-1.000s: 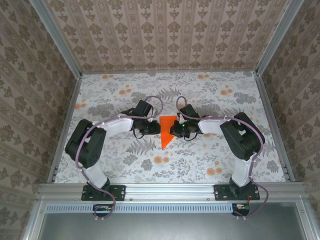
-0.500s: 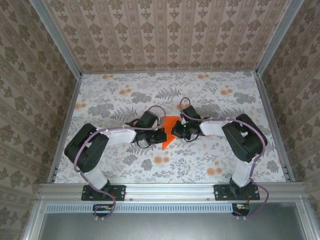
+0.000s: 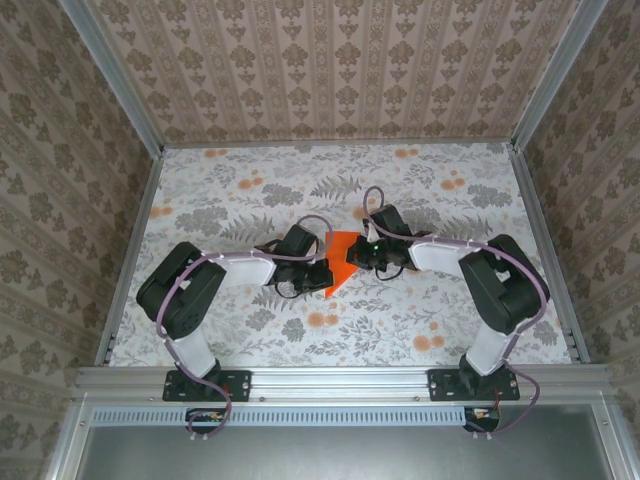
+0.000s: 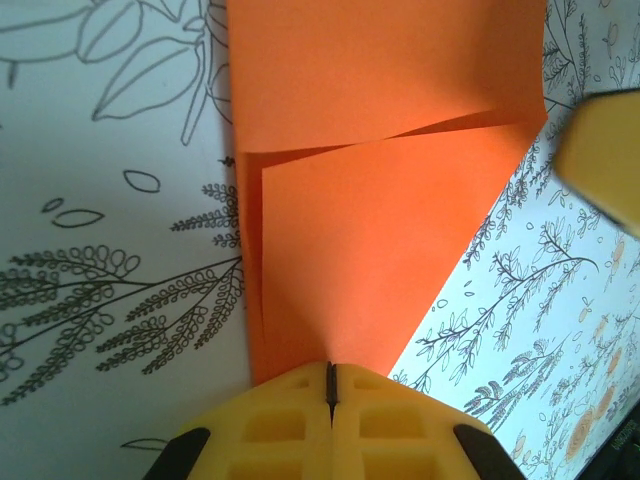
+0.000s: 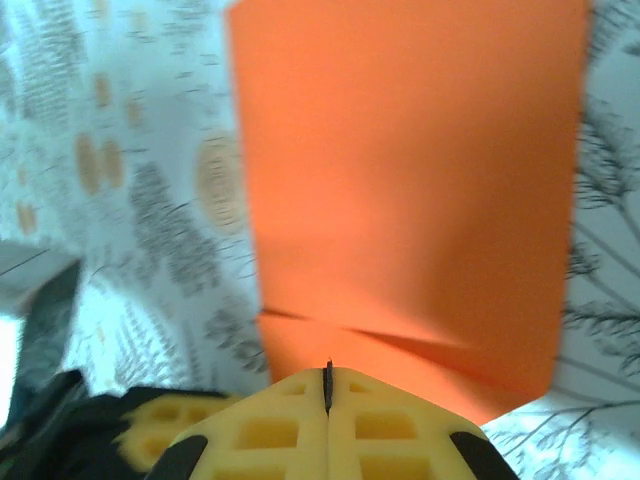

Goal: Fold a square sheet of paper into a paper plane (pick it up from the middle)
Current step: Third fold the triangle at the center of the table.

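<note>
The square sheet of paper (image 3: 338, 250) is vivid orange and lies flat mid-table, folded into a shape that narrows to a point toward the near edge. In the left wrist view the paper (image 4: 380, 230) shows a folded flap with a slanted edge across its top. My left gripper (image 3: 324, 274) (image 4: 330, 372) is shut, its tips on the narrow end and hiding the point. My right gripper (image 3: 352, 258) (image 5: 327, 372) is shut too, its tips raised above the paper's (image 5: 410, 180) right edge. Nothing shows between either pair of jaws.
The floral tablecloth (image 3: 420, 330) covers the table, with pale orange flower prints (image 3: 322, 320) near the paper. Patterned walls enclose three sides. One yellow finger of the right gripper (image 4: 600, 150) sits close beside the paper, and the left gripper's fingers (image 5: 160, 430) appear at the lower left.
My left gripper has swung right and nearer onto the paper's lower part, covering more of it. The right gripper has risen slightly and stays at the paper's edge.
</note>
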